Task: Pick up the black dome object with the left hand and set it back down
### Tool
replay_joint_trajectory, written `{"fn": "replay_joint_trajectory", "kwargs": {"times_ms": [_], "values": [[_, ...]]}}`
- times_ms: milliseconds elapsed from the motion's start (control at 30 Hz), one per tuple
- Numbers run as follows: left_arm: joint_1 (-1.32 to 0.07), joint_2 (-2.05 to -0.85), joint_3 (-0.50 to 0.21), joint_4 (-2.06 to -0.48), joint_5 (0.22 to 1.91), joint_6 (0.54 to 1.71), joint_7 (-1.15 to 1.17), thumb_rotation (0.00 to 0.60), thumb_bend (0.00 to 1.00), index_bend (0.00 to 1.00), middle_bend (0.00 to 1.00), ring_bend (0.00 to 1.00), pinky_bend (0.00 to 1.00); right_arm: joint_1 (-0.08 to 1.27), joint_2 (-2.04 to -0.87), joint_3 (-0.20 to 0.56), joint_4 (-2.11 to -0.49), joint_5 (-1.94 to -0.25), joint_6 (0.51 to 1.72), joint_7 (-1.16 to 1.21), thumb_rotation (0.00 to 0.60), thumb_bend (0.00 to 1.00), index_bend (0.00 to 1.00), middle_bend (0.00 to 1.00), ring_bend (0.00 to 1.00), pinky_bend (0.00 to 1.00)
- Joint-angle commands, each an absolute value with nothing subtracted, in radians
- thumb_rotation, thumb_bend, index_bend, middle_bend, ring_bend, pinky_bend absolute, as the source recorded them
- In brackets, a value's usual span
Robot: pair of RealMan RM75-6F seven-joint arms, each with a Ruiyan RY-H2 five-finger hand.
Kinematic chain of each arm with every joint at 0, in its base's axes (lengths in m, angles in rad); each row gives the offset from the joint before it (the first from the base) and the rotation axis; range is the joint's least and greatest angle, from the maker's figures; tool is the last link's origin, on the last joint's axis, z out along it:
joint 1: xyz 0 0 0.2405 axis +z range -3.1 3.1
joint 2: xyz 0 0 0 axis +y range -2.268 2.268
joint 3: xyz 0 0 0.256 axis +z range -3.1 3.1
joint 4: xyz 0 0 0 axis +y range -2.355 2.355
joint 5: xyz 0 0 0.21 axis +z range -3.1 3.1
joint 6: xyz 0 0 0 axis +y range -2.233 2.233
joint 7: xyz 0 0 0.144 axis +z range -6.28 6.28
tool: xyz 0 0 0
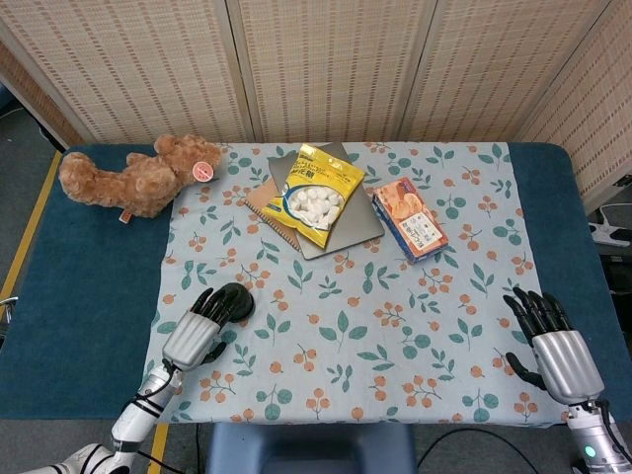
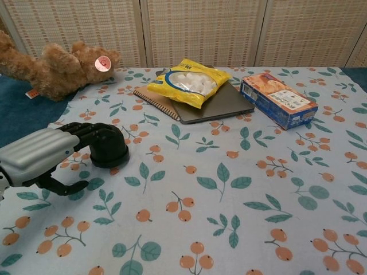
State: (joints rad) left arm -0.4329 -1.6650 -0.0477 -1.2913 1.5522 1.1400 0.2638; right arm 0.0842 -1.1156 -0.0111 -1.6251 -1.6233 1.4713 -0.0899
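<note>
At the near left, the left hand (image 2: 43,154) lies low on the floral cloth (image 2: 241,195) with its fingers (image 2: 86,133) draped over the top of the black dome object (image 2: 109,148) and its thumb apart below; no closed grip shows. The dome sits on the cloth, so the lift and set-down appear not yet done. At the far right the right hand (image 1: 553,346) rests with fingers spread, holding nothing

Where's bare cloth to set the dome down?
Free: the wide cloth between black dome and right robot hand, in front of the blue box. Crowded: the far middle, snack bag on notebooks.
</note>
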Motion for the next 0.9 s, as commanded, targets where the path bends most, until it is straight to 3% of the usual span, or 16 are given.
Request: {"fn": "replay_joint_trajectory", "kwargs": {"times_ms": [33,467,700,900], "values": [[-0.441,-1.691,-0.05,-1.247,1.558,1.155,0.23,0.6,0.35,0.0,0.0,0.0,0.08,0.084,-1.115,-0.011,-1.626,-1.622,1.471,-0.09,0.6,0.22,0.0,0.0,0.0,0.0],[-0.443,-1.809,-0.058,-1.051,1.554,1.227,0.164,0.6,0.35,0.0,0.07,0.0,0.11,0.085,-1.105,-0.016,-1.633,-1.625,1.464,-0.077,0.6,0.22,0.0,0.0,0.0,0.0],[-0.441,-1.911,-0.052,-0.874,1.59,1.318,0.11,0.6,0.35,0.07,0.24,0.12,0.16,0.088,-1.099,-0.021,-1.638,-1.628,1.454,-0.07,0.6,0.22,0.0,0.0,0.0,0.0],[-0.449,-1.983,-0.053,-0.736,1.596,1.35,0.055,0.6,0.35,0.11,0.3,0.18,0.18,0.089,-1.093,-0.026,-1.642,-1.635,1.451,-0.063,0.6,0.22,0.0,0.0,0.0,0.0]]}}
